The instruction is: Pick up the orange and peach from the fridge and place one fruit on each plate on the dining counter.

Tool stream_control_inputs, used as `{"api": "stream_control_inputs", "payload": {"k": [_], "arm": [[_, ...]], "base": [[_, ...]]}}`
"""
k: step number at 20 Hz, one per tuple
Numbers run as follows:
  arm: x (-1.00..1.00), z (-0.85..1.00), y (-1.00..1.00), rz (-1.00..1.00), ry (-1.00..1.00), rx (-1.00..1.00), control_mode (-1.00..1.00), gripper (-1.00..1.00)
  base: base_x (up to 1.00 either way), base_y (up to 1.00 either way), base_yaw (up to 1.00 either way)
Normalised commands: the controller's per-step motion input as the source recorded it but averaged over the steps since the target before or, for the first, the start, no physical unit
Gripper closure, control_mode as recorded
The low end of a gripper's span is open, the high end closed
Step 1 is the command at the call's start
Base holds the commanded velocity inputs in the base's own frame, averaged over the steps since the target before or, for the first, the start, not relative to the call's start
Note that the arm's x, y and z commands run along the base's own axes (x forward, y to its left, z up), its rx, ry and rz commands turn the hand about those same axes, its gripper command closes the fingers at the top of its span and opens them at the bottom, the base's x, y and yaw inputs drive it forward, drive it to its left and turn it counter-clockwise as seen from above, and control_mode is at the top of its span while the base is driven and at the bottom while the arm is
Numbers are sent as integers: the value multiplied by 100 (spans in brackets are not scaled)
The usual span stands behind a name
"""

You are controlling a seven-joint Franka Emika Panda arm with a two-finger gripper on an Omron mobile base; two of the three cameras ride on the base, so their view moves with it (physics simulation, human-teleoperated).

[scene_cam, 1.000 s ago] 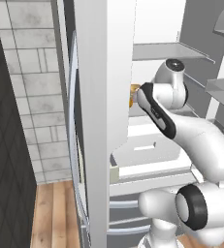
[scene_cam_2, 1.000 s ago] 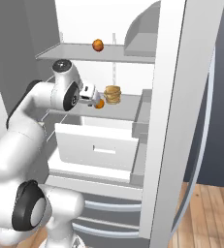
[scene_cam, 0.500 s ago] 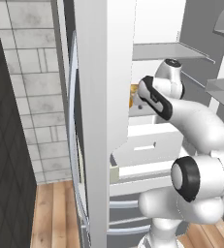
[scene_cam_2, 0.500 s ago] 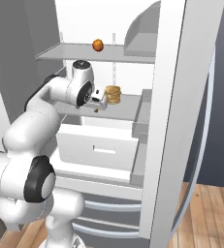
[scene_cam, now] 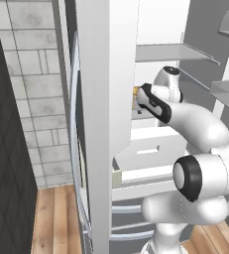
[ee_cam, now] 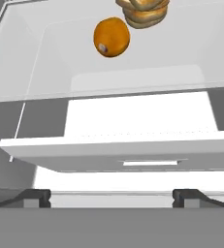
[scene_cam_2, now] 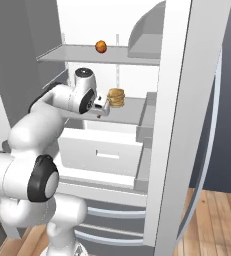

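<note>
The tool (ee_cam: 111,194) has been swung further into the fridge (scene_cam_2: 187,100) toward the middle shelf, its jaws spread wide and empty — an approach, by the look of it. The orange (ee_cam: 112,37) lies ahead beside a tan stack (ee_cam: 143,10) cut off at the frame edge, while the peach (scene_cam_2: 101,47) sits on the shelf above — the plates cannot be made out.

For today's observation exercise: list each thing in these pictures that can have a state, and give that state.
fridge: door open
gripper: open, empty, short of the orange
orange: on the middle shelf, beside the burger stack
peach: on the upper shelf, untouched
burger stack: upright on the middle shelf
white drawer: closed
</note>
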Motion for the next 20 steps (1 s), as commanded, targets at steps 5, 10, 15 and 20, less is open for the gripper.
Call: {"api": "stream_control_inputs", "payload": {"k": [5, 10, 15, 20], "arm": [[11, 6, 24, 0, -7, 0, -100, -100], [47, 0, 16, -2, -2, 0, -100, -100], [51, 1, 0, -2, 0, 0, -100, -100], [48, -2, -9, 0, 4, 0, -100, -100]], "base": [[0, 0, 0], [0, 0, 0], [0, 0, 0], [0, 0, 0]]}}
